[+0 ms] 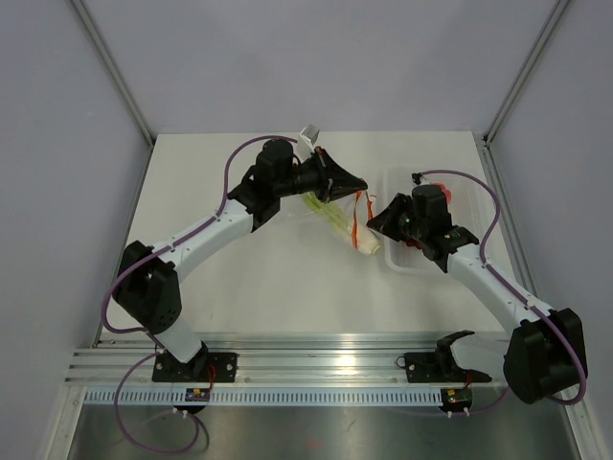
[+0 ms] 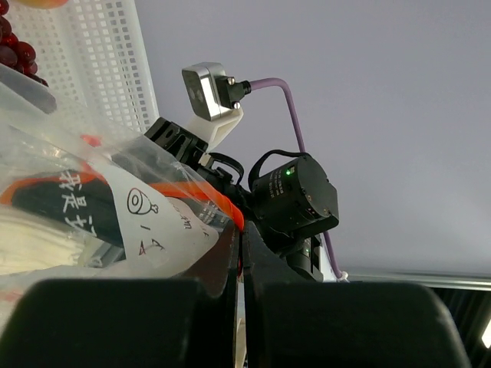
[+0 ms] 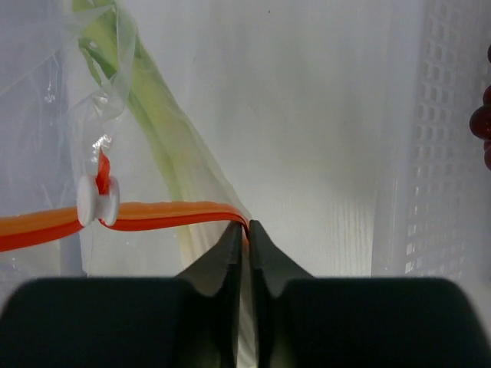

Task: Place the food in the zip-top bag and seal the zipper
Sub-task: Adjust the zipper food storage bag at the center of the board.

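The zip-top bag [image 1: 321, 213] lies mid-table with pale-green and white stalks [image 1: 337, 220] inside it. Its orange-red zipper [image 1: 358, 218] runs between my two grippers. My left gripper [image 1: 359, 185] is shut on one end of the strip, which the left wrist view shows pinched at the fingertips [image 2: 233, 230]. My right gripper [image 1: 374, 219] is shut on the other end of the zipper [image 3: 169, 213]. The white slider [image 3: 98, 201] sits on the strip, left of my right gripper [image 3: 245, 227]. A green stalk [image 3: 149, 123] shows through the plastic. Dark red grapes [image 2: 11, 50] rest in the tray.
A rigid clear tray [image 1: 402, 177] with a perforated white wall [image 3: 445, 153] stands to the right, under my right arm. Grapes [image 3: 482, 123] peek in at its edge. Grey walls and metal posts close in the table's back and sides.
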